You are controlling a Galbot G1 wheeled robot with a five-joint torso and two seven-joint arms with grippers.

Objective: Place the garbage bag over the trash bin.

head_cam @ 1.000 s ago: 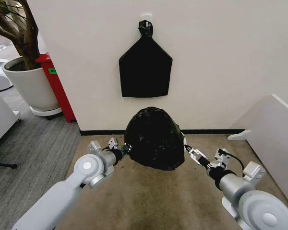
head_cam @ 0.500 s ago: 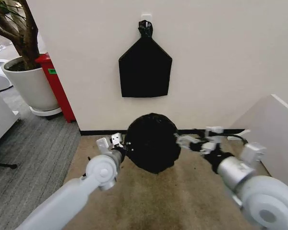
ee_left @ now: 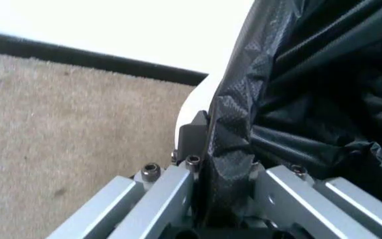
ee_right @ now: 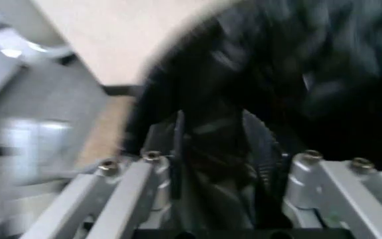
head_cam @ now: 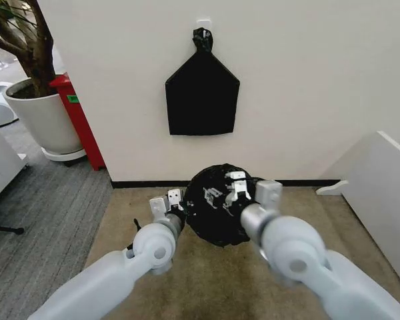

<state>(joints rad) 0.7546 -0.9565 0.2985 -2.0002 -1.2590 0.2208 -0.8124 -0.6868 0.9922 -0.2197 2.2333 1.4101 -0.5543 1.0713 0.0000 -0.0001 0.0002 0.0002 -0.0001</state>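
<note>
Swung inward since the earlier frame: right gripper [head_cam: 235, 187], from out at the right edge of the garbage bag [head_cam: 217, 213] to over its top, near the middle. Left gripper [head_cam: 175, 203] kept low at the bag's left edge, clamped on a fold of black plastic [ee_left: 234, 149]. Right fingers [ee_right: 260, 149] closing on bunched bag. Bag lining an open bin on the carpet [head_cam: 207, 280] by the far wall, below the flat black bundle [head_cam: 202, 93]. Sliver of white bin [ee_left: 192, 107] glimpsed under the plastic. Judged mostly done: bin lined; left still clamped.
</note>
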